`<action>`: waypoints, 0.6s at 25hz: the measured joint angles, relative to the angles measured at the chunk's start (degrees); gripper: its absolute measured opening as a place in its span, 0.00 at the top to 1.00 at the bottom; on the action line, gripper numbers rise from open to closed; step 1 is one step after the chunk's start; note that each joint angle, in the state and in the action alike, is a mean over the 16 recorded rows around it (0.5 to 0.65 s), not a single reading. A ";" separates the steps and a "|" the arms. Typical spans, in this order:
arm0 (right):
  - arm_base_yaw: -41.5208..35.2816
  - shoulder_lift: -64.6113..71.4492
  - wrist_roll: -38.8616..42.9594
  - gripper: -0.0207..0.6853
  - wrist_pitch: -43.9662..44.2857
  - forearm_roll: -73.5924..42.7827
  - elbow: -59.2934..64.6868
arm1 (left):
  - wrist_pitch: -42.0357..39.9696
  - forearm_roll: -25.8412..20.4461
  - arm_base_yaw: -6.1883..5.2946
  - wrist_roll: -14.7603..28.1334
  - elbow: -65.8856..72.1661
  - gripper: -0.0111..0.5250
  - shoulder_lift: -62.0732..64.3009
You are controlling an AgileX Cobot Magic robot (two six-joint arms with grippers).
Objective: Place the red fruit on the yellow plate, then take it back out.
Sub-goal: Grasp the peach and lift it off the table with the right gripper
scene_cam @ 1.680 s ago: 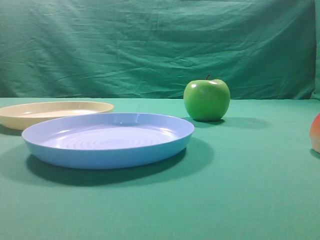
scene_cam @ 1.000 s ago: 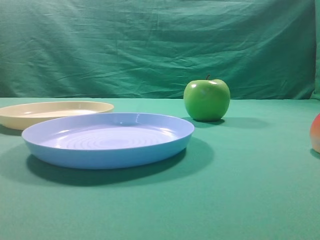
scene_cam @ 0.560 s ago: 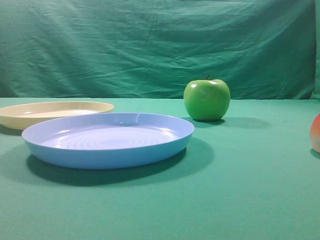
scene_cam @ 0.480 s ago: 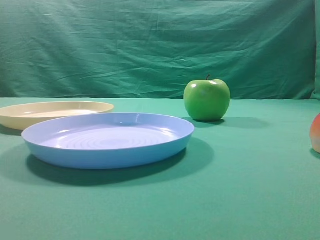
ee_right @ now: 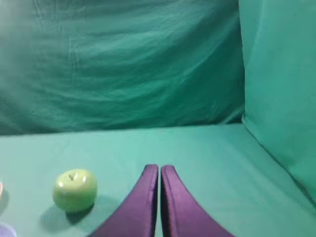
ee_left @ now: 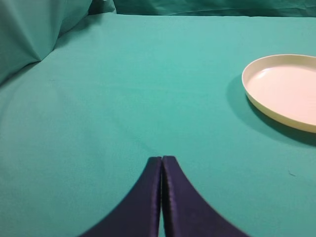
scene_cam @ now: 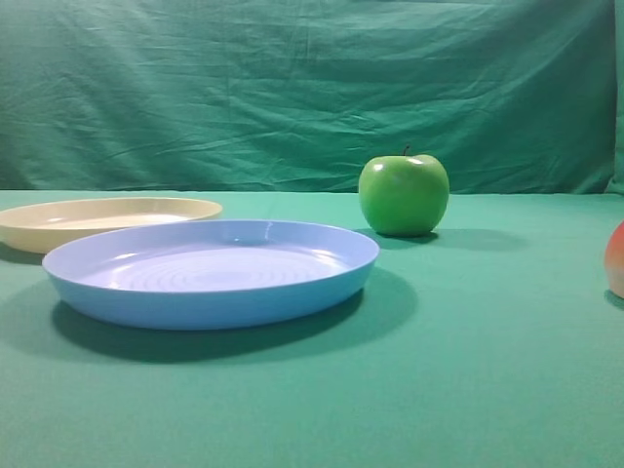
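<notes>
Only a sliver of the red fruit (scene_cam: 616,258) shows, at the right edge of the exterior view, resting on the green cloth; a pale trace of the yellow plate is at the left edge of the right wrist view. The yellow plate (scene_cam: 102,220) lies empty at the far left, also seen from the left wrist (ee_left: 284,91) to the upper right of my left gripper (ee_left: 162,158). That gripper is shut, holding nothing, over bare cloth. My right gripper (ee_right: 159,167) is shut and empty too, right of the green apple. Neither gripper appears in the exterior view.
A large light blue plate (scene_cam: 210,273) sits in front of the yellow one. A glossy green apple (scene_cam: 404,195) stands behind it to the right, also in the right wrist view (ee_right: 74,190). Green cloth hangs as a backdrop and rises at both sides.
</notes>
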 joint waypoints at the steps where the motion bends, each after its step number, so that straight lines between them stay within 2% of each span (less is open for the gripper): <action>1: 0.01 1.28 -0.28 0.97 2.61 0.15 -1.65 | 0.00 0.00 0.00 0.00 0.00 0.98 0.00; 9: 1.01 11.50 -6.53 0.97 21.13 3.99 -10.58 | 0.00 0.00 0.00 0.00 0.00 0.98 0.00; 15: 2.40 17.49 -14.12 0.97 28.42 8.80 -13.54 | 0.00 0.00 0.00 0.00 0.00 0.98 0.00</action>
